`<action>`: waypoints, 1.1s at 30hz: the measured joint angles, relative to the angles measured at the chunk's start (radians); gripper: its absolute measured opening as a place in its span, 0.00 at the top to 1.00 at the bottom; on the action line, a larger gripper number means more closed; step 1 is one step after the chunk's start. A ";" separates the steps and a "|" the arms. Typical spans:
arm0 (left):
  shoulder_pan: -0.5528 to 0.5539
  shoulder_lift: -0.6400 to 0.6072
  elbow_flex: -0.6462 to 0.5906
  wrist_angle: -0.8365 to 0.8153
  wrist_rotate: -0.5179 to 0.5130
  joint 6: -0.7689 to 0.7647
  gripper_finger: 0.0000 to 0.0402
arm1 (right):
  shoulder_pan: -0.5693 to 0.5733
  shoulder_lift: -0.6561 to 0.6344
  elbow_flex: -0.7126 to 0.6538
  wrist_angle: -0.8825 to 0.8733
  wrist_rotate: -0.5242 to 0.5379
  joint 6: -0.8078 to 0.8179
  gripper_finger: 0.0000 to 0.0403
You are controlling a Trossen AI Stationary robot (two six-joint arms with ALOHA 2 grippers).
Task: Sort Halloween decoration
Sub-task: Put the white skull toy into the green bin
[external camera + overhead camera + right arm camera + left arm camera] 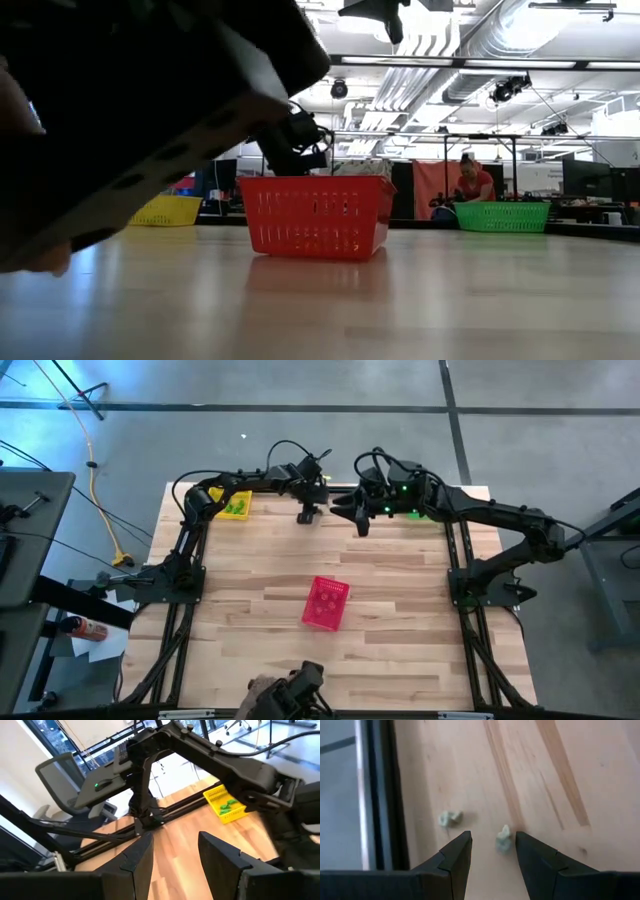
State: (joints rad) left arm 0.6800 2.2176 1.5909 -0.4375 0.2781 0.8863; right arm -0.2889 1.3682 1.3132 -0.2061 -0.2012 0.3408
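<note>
Left hand (492,852): held low over the bench (400,610) near its far edge, fingers (452,857) parted to a moderate gap with nothing gripped. One pale green trinket (503,839) is seen lying on the wood in the gap between the two fingertips, closer to one of them; whether it is touched cannot be told. A second pale green trinket (449,818) is seen lying just beyond, apart from the first, near the dark frame rail at the bench edge.

Right hand (175,852): held above the far part of the bench, close beside the left hand in the high view. Fingers (142,855) parted to a moderate gap, nothing between them. The left arm (200,755) is seen ahead of it.

Yellow basket (236,505): set at the far left corner of the bench, beneath the left arm. Several bright green pieces (227,805) are seen inside it.

Green basket (503,216): set at the far right of the bench, largely covered by the right arm in the high view. Contents cannot be told.

Red-pink mesh basket (326,603): set near the middle of the bench, well apart from both hands. Small dark specks are noted inside; their kind cannot be told.

Room beyond: a seated person in a red top (474,186) is seen behind the green basket.
</note>
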 joint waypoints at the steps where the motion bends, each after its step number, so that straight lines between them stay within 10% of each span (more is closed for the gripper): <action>1: -0.002 0.003 0.000 0.008 0.003 0.000 0.64 | 0.004 0.000 0.000 0.000 0.000 0.008 0.62; 33: -0.015 0.021 0.006 -0.041 -0.013 -0.117 0.96 | 0.028 0.000 0.000 -0.002 0.001 0.106 0.62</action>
State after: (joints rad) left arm 0.6655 2.2391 1.5974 -0.4786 0.2650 0.7695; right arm -0.2611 1.3682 1.3132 -0.2085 -0.2000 0.4465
